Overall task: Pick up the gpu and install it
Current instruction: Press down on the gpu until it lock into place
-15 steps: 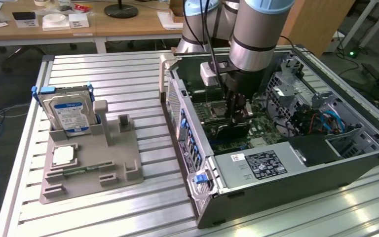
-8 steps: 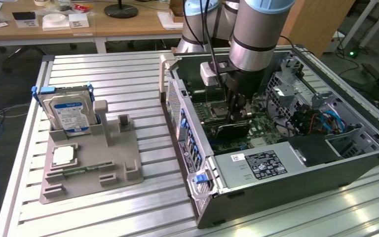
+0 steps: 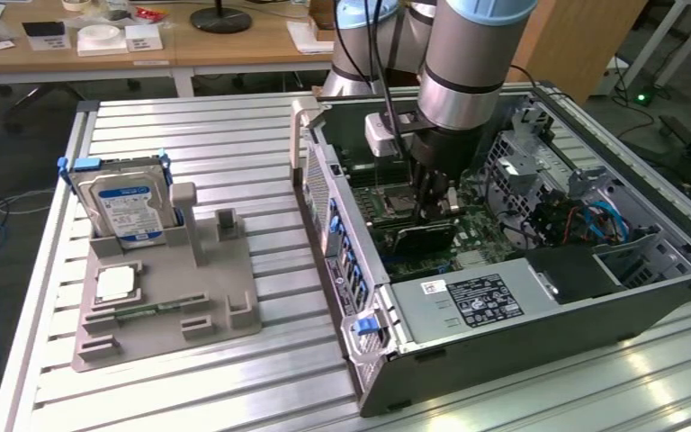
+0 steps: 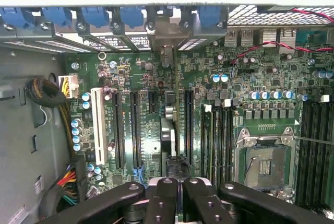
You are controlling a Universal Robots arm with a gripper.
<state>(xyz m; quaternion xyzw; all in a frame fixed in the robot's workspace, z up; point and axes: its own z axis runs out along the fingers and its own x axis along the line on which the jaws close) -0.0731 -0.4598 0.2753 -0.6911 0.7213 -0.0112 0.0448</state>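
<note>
I've got the gripper (image 4: 176,195) clamped on the gpu (image 4: 168,130) over the motherboard (image 4: 261,98); seating it needs careful slot alignment.

- I work in what looks like a robotics lab or test workshop.
- My bench is a slotted aluminium table (image 3: 201,378).
- An open computer case (image 3: 525,288) lies on it, beside a grey fixture tray (image 3: 166,315).
- Behind me stand wooden desks (image 3: 177,45) with loose boxes, and cables trail across the floor.
</note>
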